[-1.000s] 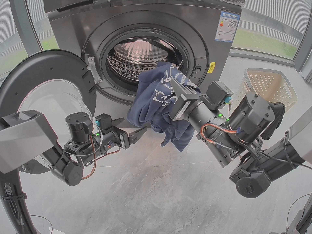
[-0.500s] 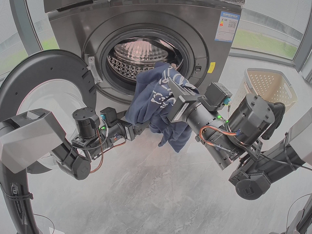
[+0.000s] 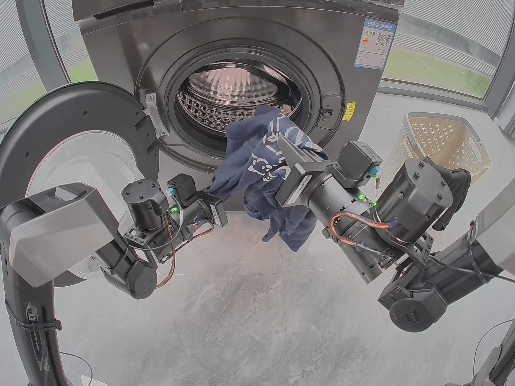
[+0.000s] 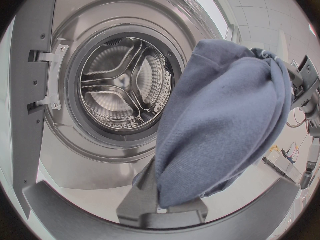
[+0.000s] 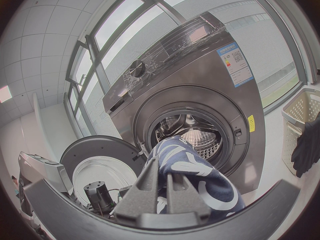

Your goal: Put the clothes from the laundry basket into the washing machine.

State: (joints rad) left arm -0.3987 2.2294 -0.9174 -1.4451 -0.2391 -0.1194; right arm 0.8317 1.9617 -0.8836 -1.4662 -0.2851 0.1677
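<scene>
A navy garment with white print (image 3: 257, 162) hangs in front of the washing machine's open drum (image 3: 230, 95), its top at the lower right of the port rim. My right gripper (image 3: 280, 141) is shut on the garment's upper part, as the right wrist view shows at the gripper (image 5: 163, 174) and garment (image 5: 196, 177). My left gripper (image 3: 222, 213) sits low on the left, its fingers shut on the left edge of the hanging cloth. In the left wrist view the garment (image 4: 220, 124) drapes over that gripper (image 4: 160, 187) and hides one side of it.
The round door (image 3: 70, 130) stands swung open on the left. A beige laundry basket (image 3: 448, 138) sits on the floor at the right, with a black garment (image 3: 456, 188) hanging over its front rim. Grey tiled floor (image 3: 241, 306) lies bare in front of the machine.
My left arm has moved right toward the machine, and its gripper has closed on the left edge of the hanging garment. The right gripper has shifted slightly left with the garment.
</scene>
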